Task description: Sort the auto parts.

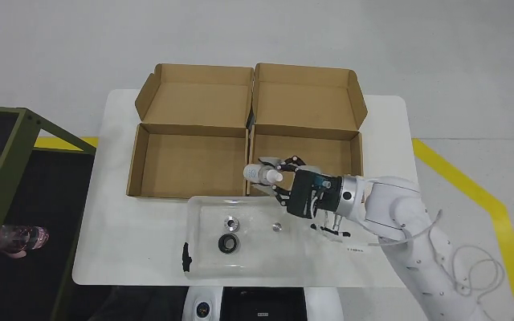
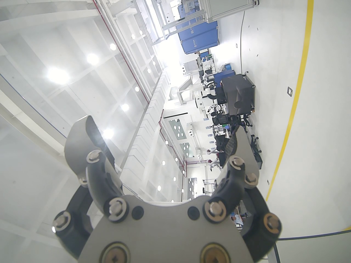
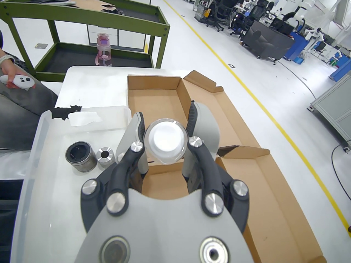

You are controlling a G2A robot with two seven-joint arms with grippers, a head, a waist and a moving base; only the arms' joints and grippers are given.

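Bright factory hall.
Glossy white floor crossed by a yellow painted line; olive-green metal shelf cart; black office chairs; round ceiling lamps.

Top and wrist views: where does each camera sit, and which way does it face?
Top view: above the arms, looking down on white table, two brown cardboard boxes, right arm.
Left wrist view: on left wrist, tilted up at ceiling; open left hand shows.
Right wrist view: on right wrist, facing across boxes; right hand grips white round plastic part.
Shared: top and right wrist views show boxes, part.
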